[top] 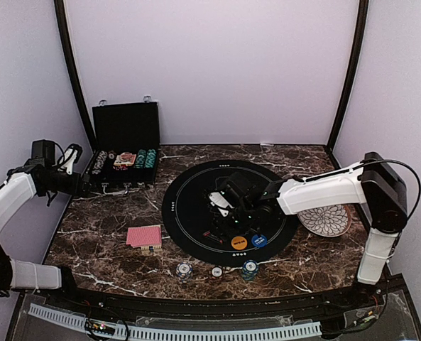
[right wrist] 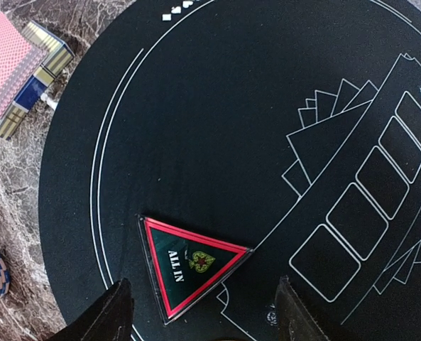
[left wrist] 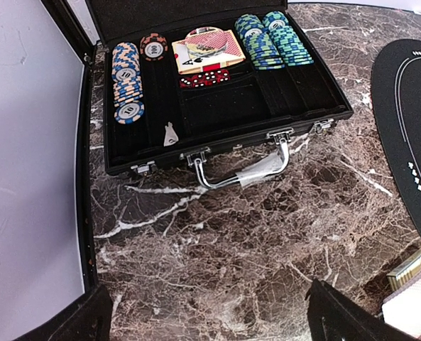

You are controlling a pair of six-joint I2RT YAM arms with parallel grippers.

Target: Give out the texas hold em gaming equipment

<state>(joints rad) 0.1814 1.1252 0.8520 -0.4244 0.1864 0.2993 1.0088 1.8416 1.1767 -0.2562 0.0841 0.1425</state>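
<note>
A red-edged triangular "ALL IN" marker [right wrist: 189,266] lies flat on the round black mat [right wrist: 217,114]. My right gripper [right wrist: 204,320] hovers over it, open, one finger on each side and nothing held. An orange disc [top: 239,243] and a blue disc [top: 259,241] rest on the mat's near edge. Three chip stacks [top: 216,271] stand in front of the mat. A red-backed card deck [top: 144,236] lies to the left of the mat. My left gripper [left wrist: 210,327] is open above bare marble, near the case [left wrist: 217,106] that holds chips [left wrist: 127,82] and cards [left wrist: 206,50].
The open black case [top: 125,153] stands at the back left, its lid upright and its handle [left wrist: 242,170] facing my left gripper. A white petal-pattern plate [top: 324,219] sits right of the mat under the right arm. Red dice [left wrist: 204,78] lie in the case.
</note>
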